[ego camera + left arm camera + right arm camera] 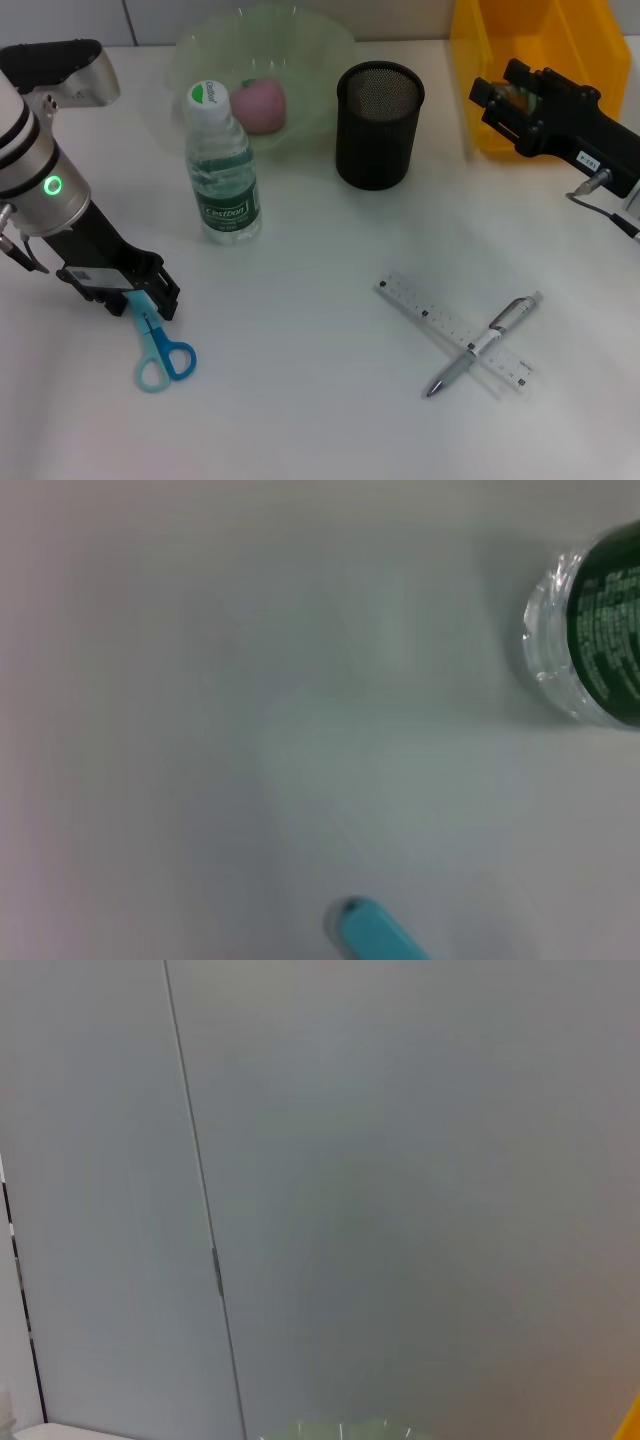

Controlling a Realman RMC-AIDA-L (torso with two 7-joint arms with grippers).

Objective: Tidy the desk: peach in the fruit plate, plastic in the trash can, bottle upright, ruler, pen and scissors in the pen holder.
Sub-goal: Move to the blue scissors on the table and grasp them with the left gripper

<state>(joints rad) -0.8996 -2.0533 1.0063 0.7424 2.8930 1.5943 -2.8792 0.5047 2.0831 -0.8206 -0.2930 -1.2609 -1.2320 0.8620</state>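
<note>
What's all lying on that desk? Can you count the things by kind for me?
Fruit: 1, peach
Bottles: 1, bottle
Stationery: 3, scissors, ruler, pen
Containers: 3, plate, pen holder, yellow bin
Total: 8

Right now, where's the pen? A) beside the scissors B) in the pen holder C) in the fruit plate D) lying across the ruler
D: the pen lies crossed over the ruler on the desk, well away from the pen holder.
</note>
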